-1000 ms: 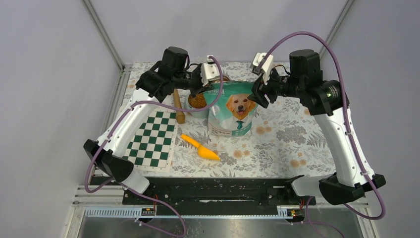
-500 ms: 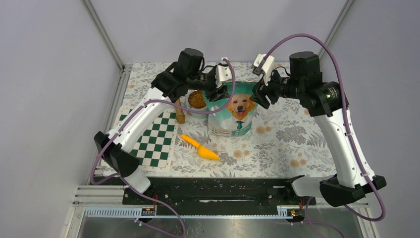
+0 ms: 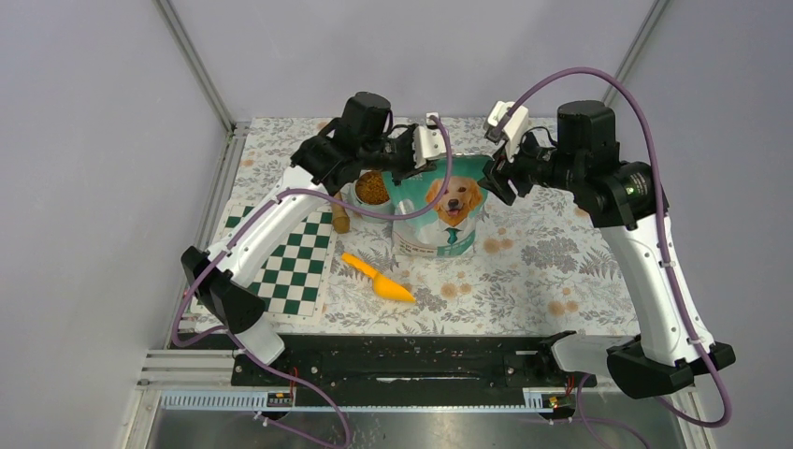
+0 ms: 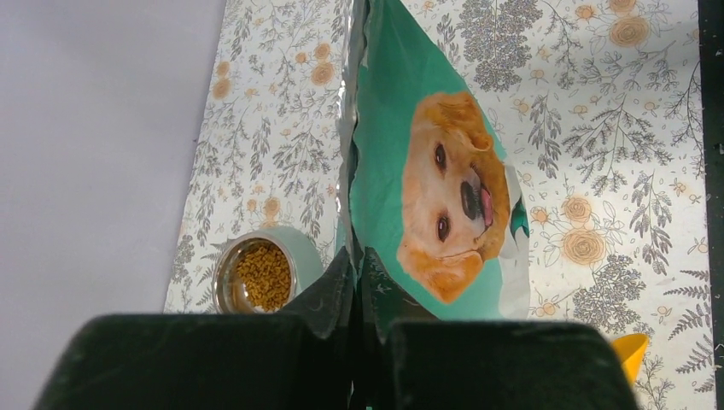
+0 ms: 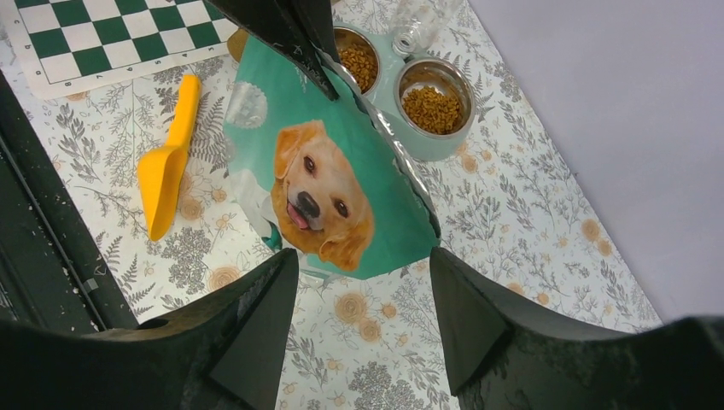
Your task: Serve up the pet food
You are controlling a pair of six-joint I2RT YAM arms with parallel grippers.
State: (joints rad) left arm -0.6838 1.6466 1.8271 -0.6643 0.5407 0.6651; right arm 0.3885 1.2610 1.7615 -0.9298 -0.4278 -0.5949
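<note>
- The left claw [image 4: 353, 265] is closed, its two fingers pressed together on the silver top edge of the bag [image 3: 439, 210], a little left of the edge's middle.
- The right claw [image 5: 363, 256] is open, its fingers spread wide. It hovers by the bag's upper right corner and grips nothing.
- The bag is teal and silver with a golden dog printed on its near face. It stands upright in the middle of the counter [image 3: 561, 253], towards the far side.
- The pet food [image 5: 433, 108] is small brown kibble lying in two steel bowls [image 5: 468, 92].
- The bowls sit side by side in a pale feeder [image 5: 427, 149], just left of the bag and behind it.
- From above only the left bowl shows, under the left arm; the other is hidden.
- An orange scoop [image 3: 377, 279] lies flat on the floral cloth near the bag, on its near left side. Neither claw touches it.
- A green-and-white checkered mat [image 3: 285, 267] lies at the left of the counter, with the scoop just to its right.
- A brown wooden piece [image 3: 338, 217] rests at the far right corner of the mat, beside the feeder; what it is cannot be told.
</note>
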